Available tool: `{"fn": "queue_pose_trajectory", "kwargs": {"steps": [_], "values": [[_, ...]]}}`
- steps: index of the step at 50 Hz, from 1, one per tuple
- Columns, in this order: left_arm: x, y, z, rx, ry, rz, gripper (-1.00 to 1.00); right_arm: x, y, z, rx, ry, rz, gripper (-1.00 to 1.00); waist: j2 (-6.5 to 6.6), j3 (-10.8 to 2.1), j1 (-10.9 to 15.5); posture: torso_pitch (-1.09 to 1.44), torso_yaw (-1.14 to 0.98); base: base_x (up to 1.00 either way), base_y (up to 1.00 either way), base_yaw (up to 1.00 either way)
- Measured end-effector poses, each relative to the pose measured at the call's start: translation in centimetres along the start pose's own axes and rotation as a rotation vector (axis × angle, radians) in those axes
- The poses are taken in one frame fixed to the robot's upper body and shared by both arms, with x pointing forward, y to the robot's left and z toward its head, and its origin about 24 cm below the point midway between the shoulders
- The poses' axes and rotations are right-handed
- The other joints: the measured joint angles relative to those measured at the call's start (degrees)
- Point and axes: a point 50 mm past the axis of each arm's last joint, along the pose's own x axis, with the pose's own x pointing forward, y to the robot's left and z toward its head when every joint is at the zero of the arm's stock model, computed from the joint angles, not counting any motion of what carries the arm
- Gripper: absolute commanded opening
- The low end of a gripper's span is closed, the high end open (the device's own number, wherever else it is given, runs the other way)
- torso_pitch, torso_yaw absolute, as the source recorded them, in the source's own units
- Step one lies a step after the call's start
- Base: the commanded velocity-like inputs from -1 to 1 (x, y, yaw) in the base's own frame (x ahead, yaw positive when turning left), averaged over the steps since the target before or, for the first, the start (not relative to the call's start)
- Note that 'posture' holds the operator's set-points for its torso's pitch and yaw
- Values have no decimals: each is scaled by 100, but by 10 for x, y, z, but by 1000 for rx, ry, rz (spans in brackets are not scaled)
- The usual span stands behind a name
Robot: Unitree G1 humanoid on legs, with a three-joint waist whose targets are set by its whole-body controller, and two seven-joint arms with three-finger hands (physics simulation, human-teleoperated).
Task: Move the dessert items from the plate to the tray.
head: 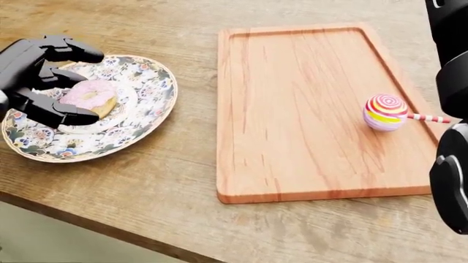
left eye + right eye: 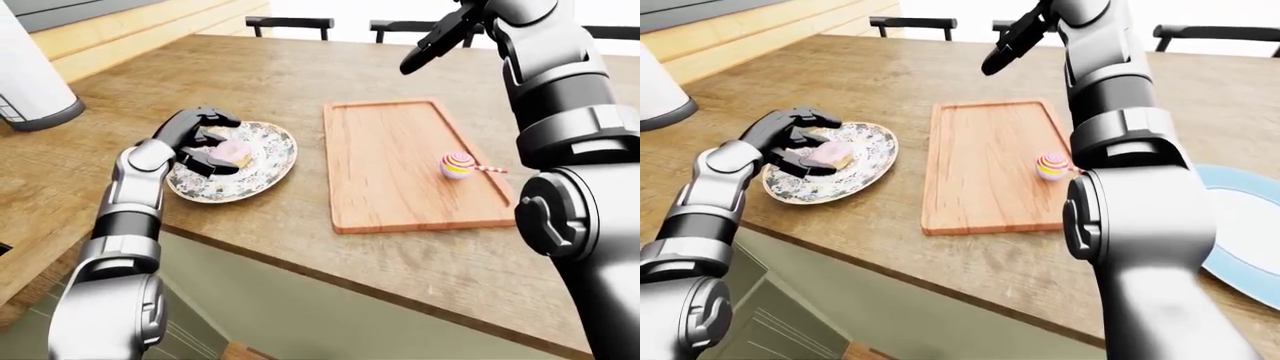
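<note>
A pink-frosted donut point(image 1: 91, 97) lies on the floral plate point(image 1: 142, 107) at the left of the head view. My left hand point(image 1: 62, 82) cups it. The upper fingers point(image 1: 73, 53) arch over it with a gap, and the thumb point(image 1: 69, 115) lies along its lower side, so the hand is open. A striped lollipop point(image 1: 384, 112) rests near the right rim of the wooden tray point(image 1: 292, 82). My right hand point(image 2: 432, 46) hangs high above the tray's top end, fingers stretched out and empty.
The table's near edge point(image 1: 88, 224) cuts across the lower-left corner of the head view. A blue-rimmed plate point(image 2: 1245, 225) sits right of the tray. A white cylinder point(image 2: 30, 82) stands at the upper left. Dark chairs point(image 2: 290, 25) line the table's top side.
</note>
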Motion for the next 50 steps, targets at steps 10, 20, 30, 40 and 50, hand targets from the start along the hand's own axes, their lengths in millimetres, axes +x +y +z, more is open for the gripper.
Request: {"fn": "queue_pose_trajectory", "kwargs": {"steps": [10,20,30,40,50], "values": [[1,-2,2,7,-10,3,2,-1,-3,1,0,-6,-6,100,-8,-5,9,0,36,0,0,0],[2,-3,4,34,-21,8,-4,-1,-2,-1,4,-1,-5,100,-3,-12,16,0,36,0,0,0],[3,2,10,19,-28,25,-25,-1,-1,-2,5,-2,-4,100,-22,19,14,0,36,0,0,0],[5,7,23,2,-61,46,-33,-1,0,-5,6,2,-6,100,-18,14,16,0,36,0,0,0],[9,11,47,-25,-100,34,-45,-2,-5,-2,8,2,-18,100,-37,44,35,0,36,0,0,0]]}}
